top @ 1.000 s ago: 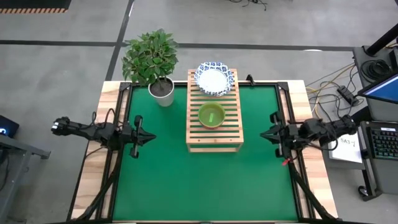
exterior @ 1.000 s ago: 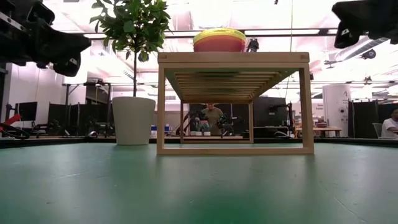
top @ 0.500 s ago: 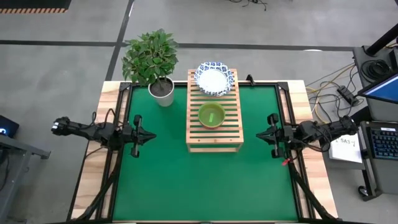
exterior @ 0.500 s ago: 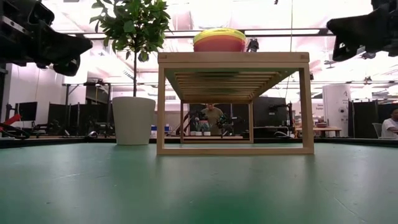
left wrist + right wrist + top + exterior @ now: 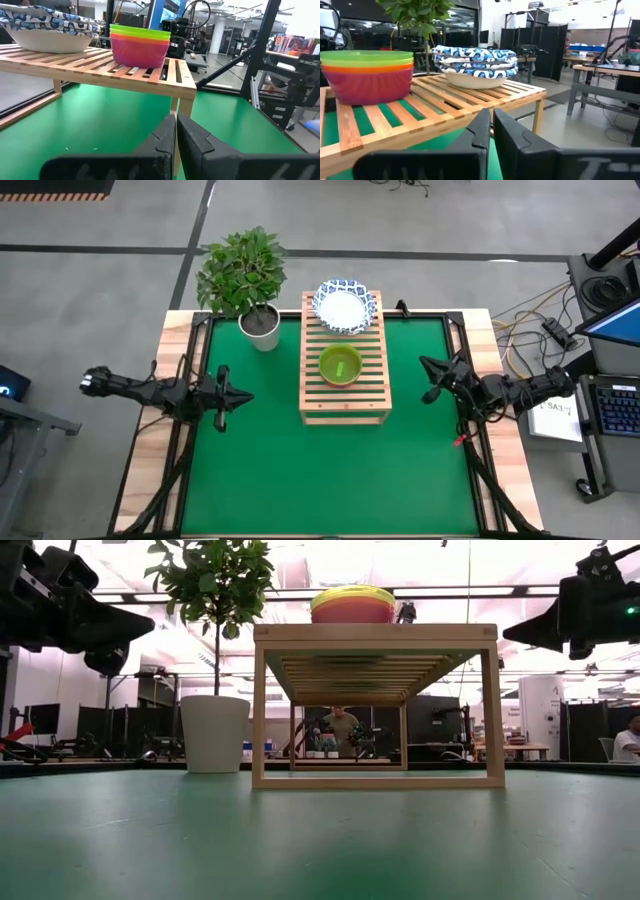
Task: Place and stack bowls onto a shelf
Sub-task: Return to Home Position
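Note:
The light-wood slatted shelf stands on its legs mid-table on the green mat. On its far end sits a stack of white bowls with blue-patterned rims. At its middle sits a nested stack of small plastic bowls, green on top, then yellow and purple. The purple bowl shows at the bottom. My left gripper hovers shut to the left of the shelf, pointing at it. My right gripper hovers shut to the right, angled toward the shelf's far part.
A white pot with a leafy plant stands at the far left, beside the shelf's far left corner. Black frame rails run along the mat's edges. Green mat lies bare on the near half. People stand in the room beyond the table.
My right gripper has crept toward the shelf, then swung its tips toward the far edge, and now points slantwise at the shelf's far part. In the low view it has come lower. Both grippers stay shut, and the bowls and the shelf have not moved.

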Motion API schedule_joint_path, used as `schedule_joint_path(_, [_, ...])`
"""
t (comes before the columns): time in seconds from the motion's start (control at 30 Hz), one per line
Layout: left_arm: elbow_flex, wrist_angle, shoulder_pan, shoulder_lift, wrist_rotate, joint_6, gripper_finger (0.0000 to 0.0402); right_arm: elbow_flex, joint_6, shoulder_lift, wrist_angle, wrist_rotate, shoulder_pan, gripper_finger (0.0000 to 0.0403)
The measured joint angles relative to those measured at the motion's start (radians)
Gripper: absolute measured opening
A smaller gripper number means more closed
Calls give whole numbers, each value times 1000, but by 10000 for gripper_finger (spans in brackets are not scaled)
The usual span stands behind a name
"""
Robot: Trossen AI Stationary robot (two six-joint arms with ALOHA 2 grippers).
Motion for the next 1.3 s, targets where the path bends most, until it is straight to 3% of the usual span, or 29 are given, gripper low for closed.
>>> schedule_joint_path(1.3, [11,3,0,54,2,1,0,-1,0,2,-1,-4,0,13])
